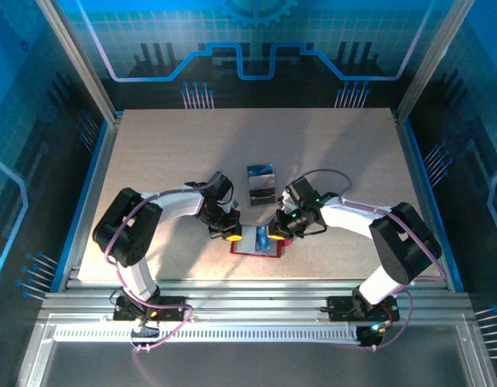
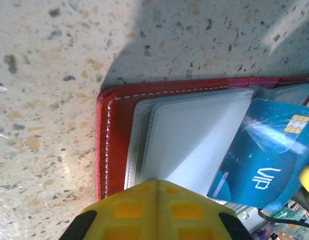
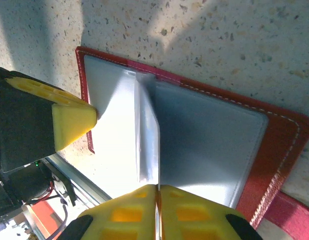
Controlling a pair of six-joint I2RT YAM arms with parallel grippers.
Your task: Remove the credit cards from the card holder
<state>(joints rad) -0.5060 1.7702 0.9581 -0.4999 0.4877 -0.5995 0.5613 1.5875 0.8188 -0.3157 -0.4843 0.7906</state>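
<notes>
From where I stand, the red folding card holder (image 1: 252, 251) lies open at the near edge of the speckled counter (image 1: 151, 161), midway between the two arms, with its pale grey pockets facing up. The left fingers (image 2: 129, 212), yellow-tipped and pressed together with nothing between them, bear down on the edge of a grey pocket in the holder's left half. The right fingers (image 3: 189, 215) are pinched narrow on a clear pocket page, and a blue plastic card (image 2: 264, 150) marked VIP sits tilted over the holder's right half. Just beyond the holder, farther back on the counter, lie a couple of dark cards (image 1: 262, 190).
</notes>
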